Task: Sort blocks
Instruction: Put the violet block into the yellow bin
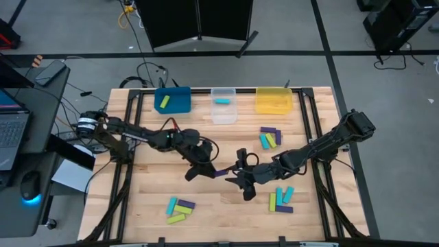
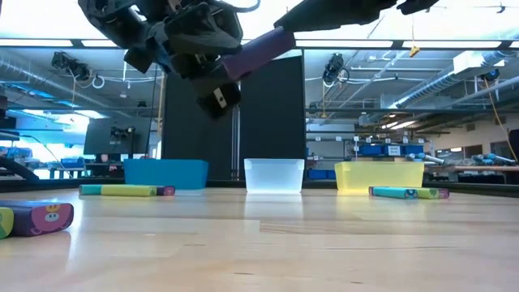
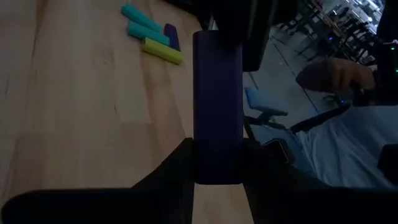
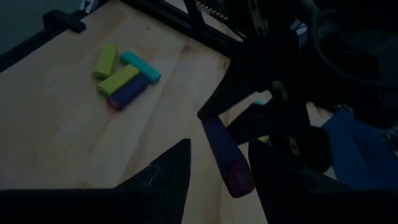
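Observation:
A purple block (image 1: 221, 171) hangs in the air over the table's middle, with my left gripper (image 1: 209, 170) shut on one end of it. My right gripper (image 1: 236, 175) faces it from the right. It is open, and its fingers stand on either side of the block's other end (image 4: 235, 177) with a gap showing on both sides. More lime green, cyan and purple blocks lie flat on the table in four groups: near left (image 1: 178, 209), near right (image 1: 281, 199), far left and far right (image 1: 269, 137). My left gripper pinches the purple block's end (image 3: 217, 163) between its two fingers. They come from the table's left, nearly level, and the block runs on straight ahead of them. The block (image 2: 259, 53) is lifted well clear of the table, slightly tilted.
Along the far edge stand a blue bin (image 1: 173, 99) with a green block in it, a clear bin (image 1: 223, 104) with a cyan block in it, and a yellow bin (image 1: 274, 100). Bare wood lies under the two grippers. Beyond the table, part of a person (image 3: 336, 74) shows.

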`<state>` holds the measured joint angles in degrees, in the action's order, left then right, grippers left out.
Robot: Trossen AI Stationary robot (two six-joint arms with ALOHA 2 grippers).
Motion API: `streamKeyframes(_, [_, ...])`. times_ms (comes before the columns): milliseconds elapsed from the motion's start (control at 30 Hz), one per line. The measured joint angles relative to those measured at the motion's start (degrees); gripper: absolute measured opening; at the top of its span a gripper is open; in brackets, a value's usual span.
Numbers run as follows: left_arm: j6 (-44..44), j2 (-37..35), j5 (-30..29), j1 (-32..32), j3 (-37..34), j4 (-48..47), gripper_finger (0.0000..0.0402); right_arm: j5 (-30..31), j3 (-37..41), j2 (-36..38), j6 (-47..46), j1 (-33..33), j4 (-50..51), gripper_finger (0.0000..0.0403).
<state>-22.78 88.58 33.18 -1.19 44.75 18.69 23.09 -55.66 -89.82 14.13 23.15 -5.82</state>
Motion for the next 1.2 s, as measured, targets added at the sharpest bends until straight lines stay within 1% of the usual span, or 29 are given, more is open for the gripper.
streamKeyframes(167, [-0.05,0.0,0.28,0.0,0.0,1.93,0.0107,-0.86,0.0,0.0,-0.25,-1.12,0.21,0.015])
streamKeyframes(267, [-0.11,0.0,1.09,0.0,0.0,3.22,0.0107,-2.77,0.0,0.0,-0.34,-1.74,0.23,0.0129])
streamKeyframes(467, [0.42,-0.01,1.8,-0.02,0.0,2.99,0.0107,-3.7,-0.01,0.0,0.28,-2.22,0.44,0.0079])
streamKeyframes(633, [2.58,-0.04,1.46,0.29,0.01,2.83,0.0105,-3.67,-1.14,-0.02,0.35,-2.25,2.04,0.0079])
streamKeyframes(767, [7.01,-0.09,0.45,0.86,0.02,2.79,0.0128,-2.24,-3.81,-0.02,-0.43,-2.25,7.17,0.0079])
streamKeyframes(867, [10.93,-0.09,-2.86,1.3,0.04,2.66,0.0154,0.09,-6.2,-0.02,-1.95,-2.3,11.38,0.0076])
streamKeyframes(967, [15.19,-0.1,-7.45,1.91,0.04,0.95,0.017,2.97,-9.4,-0.02,-2.47,-2.4,16.56,0.0076])
streamKeyframes(1033, [19.25,-0.48,-11.71,2.55,0.02,-2.12,0.0174,5.39,-11.44,0.02,-2.51,-2.55,20.93,0.0076])
streamKeyframes(1100, [22.55,-0.73,-16.04,3.29,0.02,-3.2,0.0176,7.13,-13.5,0.02,-2.58,-3.07,25.97,0.0076])
streamKeyframes(1200, [25.36,-1.32,-18.46,4.19,0.02,-3.29,0.0177,8.0,-15.74,0.1,-3.02,-5.15,31.33,0.0076])
